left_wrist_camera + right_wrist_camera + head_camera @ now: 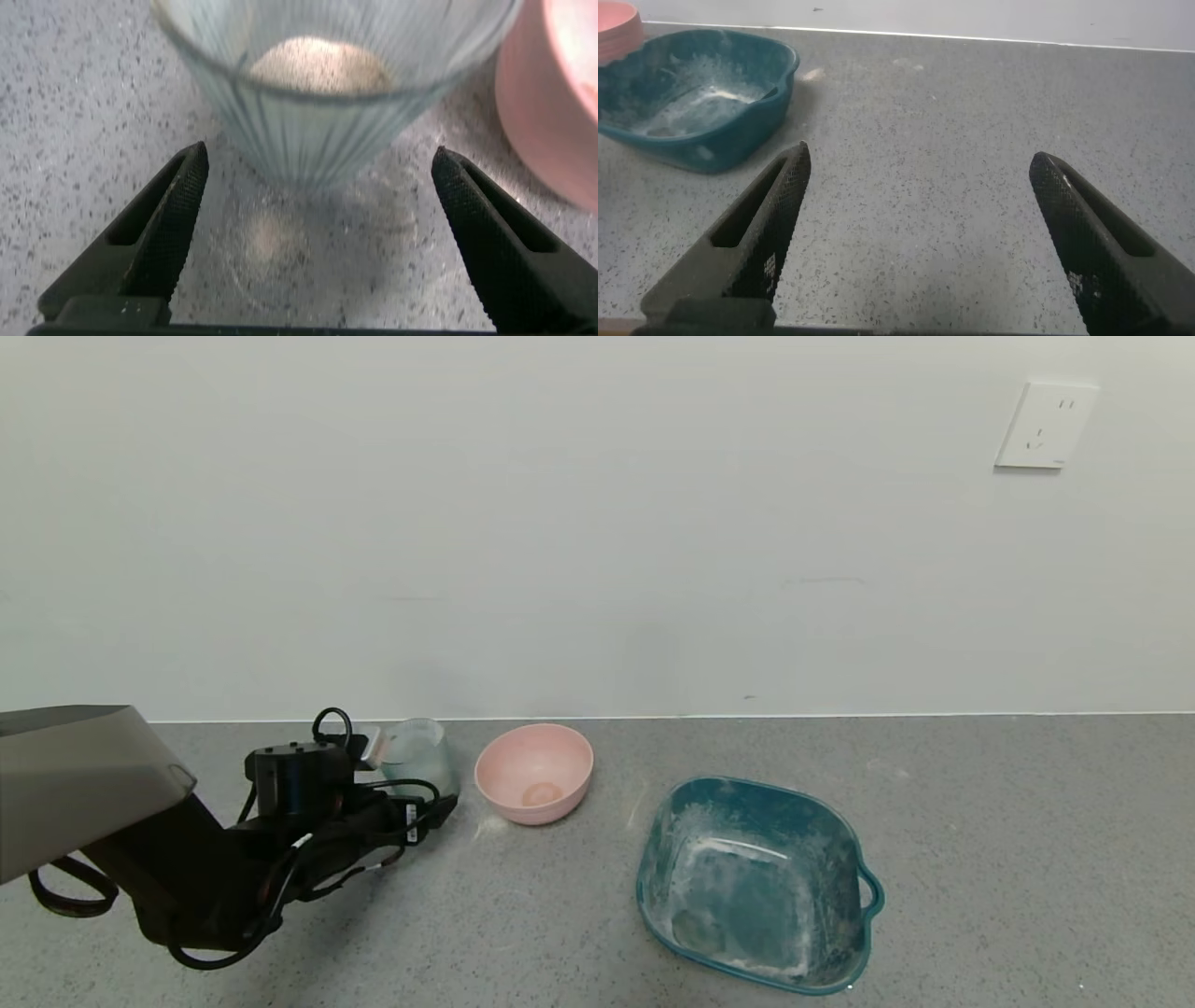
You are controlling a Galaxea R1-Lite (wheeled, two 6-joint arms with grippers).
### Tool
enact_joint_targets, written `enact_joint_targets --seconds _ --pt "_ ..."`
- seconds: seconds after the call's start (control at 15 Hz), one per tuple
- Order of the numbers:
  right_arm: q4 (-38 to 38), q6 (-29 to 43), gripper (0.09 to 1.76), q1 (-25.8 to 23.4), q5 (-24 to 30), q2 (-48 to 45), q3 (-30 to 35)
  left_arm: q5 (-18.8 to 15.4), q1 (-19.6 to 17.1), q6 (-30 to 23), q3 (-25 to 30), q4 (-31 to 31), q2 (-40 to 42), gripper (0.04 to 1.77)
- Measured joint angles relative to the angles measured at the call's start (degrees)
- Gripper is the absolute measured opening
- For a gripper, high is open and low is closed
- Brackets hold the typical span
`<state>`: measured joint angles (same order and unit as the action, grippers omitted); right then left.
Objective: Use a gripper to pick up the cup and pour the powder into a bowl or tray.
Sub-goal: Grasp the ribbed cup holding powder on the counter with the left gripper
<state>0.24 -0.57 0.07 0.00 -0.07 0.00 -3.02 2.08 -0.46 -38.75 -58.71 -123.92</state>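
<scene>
A: Where is the left gripper (397,775) sitting right now?

B: It is hovering low at the near-left of the grey counter (980,821), right in front of the cup (417,758). In the left wrist view its fingers (168,224) are standing wide apart, one on each side of the cup (327,93), and not touching the ribbed wall.

A: And the cup itself?

B: It is standing upright on the counter just beside the pink bowl (534,773), close to the wall. A small heap of powder (318,65) is lying in its bottom (pale, greyish-white through the glassy wall).

A: What about the tray?

B: The teal tray (758,882) is resting well to the right of the bowl and nearer the robot, its inside smeared white, its loop handle pointing right.

A: Is the right gripper (920,233) doing anything?

B: It is hanging over bare counter with its fingers spread and nothing between them; the tray (691,93) is showing farther off in its view.
</scene>
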Motion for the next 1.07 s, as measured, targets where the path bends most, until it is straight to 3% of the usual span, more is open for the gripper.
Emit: enact_joint_targets --seconds 0.53,0.73,1.07 --pt "0.0 0.0 1.71 0.0 0.0 0.0 0.0 5.4 1.7 -1.6 -2.9 -3.8 -3.4 1.72" --pt "0.0 0.0 1.71 0.0 0.0 0.0 0.0 5.9 2.0 -2.3 -4.0 -3.9 -4.0 1.72" --pt "0.0 0.0 1.71 0.0 0.0 0.0 0.0 9.0 3.2 -2.2 -3.9 -9.8 -6.0 1.72"
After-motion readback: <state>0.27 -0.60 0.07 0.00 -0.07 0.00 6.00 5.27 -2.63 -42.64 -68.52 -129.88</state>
